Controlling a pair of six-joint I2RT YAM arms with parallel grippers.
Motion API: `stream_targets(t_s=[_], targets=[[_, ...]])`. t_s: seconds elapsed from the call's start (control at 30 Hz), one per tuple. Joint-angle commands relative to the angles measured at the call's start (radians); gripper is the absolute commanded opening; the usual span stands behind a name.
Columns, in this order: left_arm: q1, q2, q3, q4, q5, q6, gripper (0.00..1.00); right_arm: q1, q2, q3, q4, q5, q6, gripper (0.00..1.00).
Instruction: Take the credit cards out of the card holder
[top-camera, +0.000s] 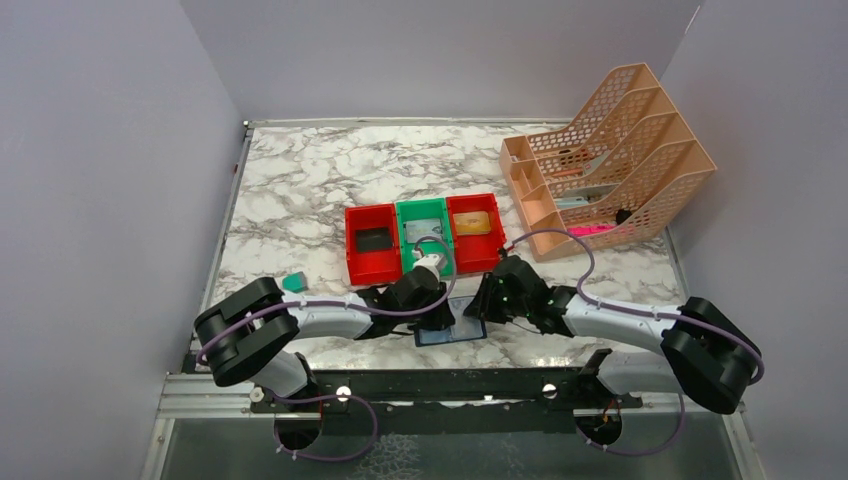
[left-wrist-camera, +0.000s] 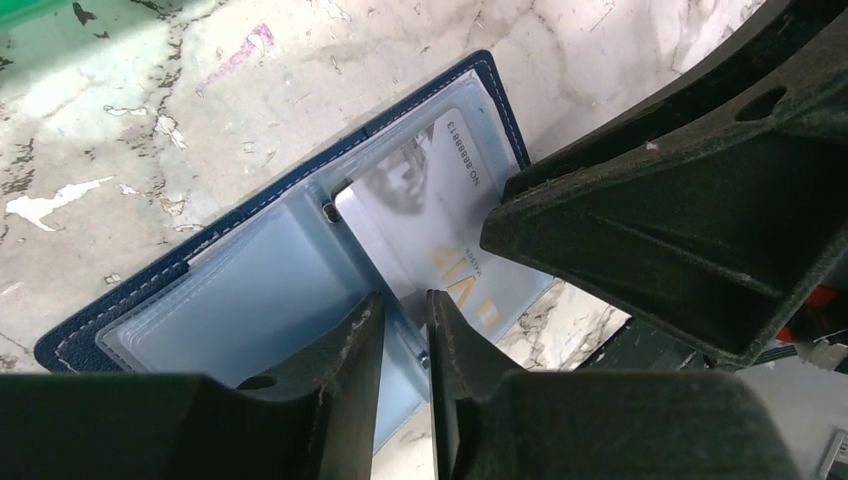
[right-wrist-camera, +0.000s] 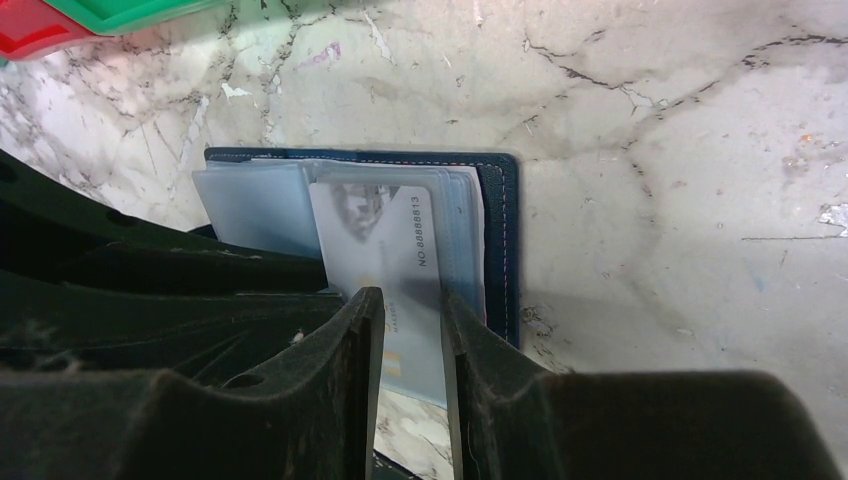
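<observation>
Navy-blue card holder (top-camera: 452, 332) lies open on the marble tabletop (top-camera: 300, 190), between both arms at the near edge. Left gripper (left-wrist-camera: 404, 318) has its fingers nearly closed over the holder's pale pockets; whether they pinch anything, I cannot tell. Right gripper (right-wrist-camera: 410, 310) fingers straddle the silver-grey card (right-wrist-camera: 385, 250), partly out.

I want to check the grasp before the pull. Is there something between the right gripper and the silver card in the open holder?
Only the clear pocket sleeve covers part of the silver card in the card holder; the right gripper is already at the card's near edge.
</observation>
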Motion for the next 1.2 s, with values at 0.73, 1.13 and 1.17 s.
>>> stream_targets(t_s=[0.73, 1.13, 1.17], targets=[[-0.005, -0.112, -0.117, 0.024, -0.079, -0.101, 0.00, 0.004, 0.094, -0.019, -0.097, 0.033, 0.050, 0.32], [-0.005, -0.122, -0.095, 0.002, -0.054, -0.126, 0.25, 0.004, 0.122, -0.018, -0.071, 0.017, 0.057, 0.32], [-0.005, -0.117, -0.096, 0.017, -0.046, -0.133, 0.28, 0.004, 0.127, -0.021, -0.063, 0.016, 0.061, 0.32]])
